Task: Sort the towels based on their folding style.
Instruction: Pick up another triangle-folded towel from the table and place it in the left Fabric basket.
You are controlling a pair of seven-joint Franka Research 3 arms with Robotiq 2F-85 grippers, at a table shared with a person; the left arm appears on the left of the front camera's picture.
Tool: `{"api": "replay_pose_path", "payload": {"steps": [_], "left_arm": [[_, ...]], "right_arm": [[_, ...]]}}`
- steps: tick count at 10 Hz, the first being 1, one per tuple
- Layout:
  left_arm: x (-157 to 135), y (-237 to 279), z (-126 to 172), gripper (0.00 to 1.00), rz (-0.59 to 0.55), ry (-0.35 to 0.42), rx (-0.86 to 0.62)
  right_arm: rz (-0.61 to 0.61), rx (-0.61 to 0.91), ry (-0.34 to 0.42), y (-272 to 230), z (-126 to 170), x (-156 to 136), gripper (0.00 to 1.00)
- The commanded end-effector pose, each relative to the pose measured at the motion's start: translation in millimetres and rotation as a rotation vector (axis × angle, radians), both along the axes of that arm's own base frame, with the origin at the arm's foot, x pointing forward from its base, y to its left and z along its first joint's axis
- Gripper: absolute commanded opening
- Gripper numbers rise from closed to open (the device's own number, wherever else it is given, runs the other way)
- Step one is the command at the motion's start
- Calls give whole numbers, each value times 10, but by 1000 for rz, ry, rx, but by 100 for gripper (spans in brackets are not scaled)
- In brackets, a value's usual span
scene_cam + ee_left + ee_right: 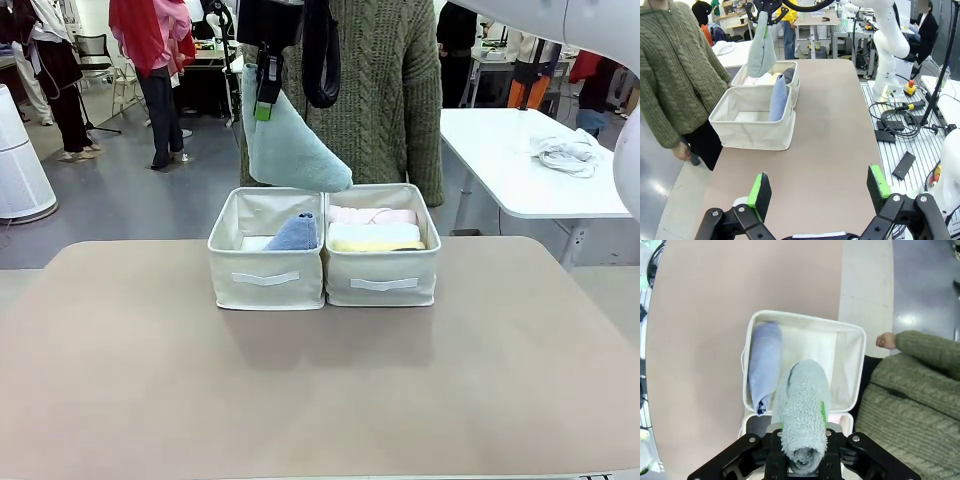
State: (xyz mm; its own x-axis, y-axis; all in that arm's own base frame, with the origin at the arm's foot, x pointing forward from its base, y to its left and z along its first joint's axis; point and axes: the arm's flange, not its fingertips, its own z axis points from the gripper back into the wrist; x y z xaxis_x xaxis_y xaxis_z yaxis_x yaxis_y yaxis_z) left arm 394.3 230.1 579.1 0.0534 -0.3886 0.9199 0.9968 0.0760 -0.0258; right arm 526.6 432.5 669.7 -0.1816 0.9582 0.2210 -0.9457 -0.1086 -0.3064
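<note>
One pale teal cone towel is held in the air above two cream fabric boxes.

The right gripper is clamped on the teal towel's top end, over the left box, where one lavender-blue cone towel leans. In the right box, three rolled towels are counted from the front: pink, white and yellow; a dark grey one is seen beside them from the left wrist. The left gripper hangs with jaws spread wide over the bare table, holding nothing.

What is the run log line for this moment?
right gripper: shut on teal cone towel | above left box | left gripper: open
</note>
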Motion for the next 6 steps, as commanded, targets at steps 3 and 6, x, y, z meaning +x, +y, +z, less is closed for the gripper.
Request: {"api": "replay_pose_path", "payload": {"steps": [3,6], "left_arm": [[-24,6,6,100,3,-2,-4],[-24,6,6,100,3,-2,-4]], "right_arm": [[15,31,-22,157,-100,148,20],[36,77,-47,312,-199,318,20]]}}
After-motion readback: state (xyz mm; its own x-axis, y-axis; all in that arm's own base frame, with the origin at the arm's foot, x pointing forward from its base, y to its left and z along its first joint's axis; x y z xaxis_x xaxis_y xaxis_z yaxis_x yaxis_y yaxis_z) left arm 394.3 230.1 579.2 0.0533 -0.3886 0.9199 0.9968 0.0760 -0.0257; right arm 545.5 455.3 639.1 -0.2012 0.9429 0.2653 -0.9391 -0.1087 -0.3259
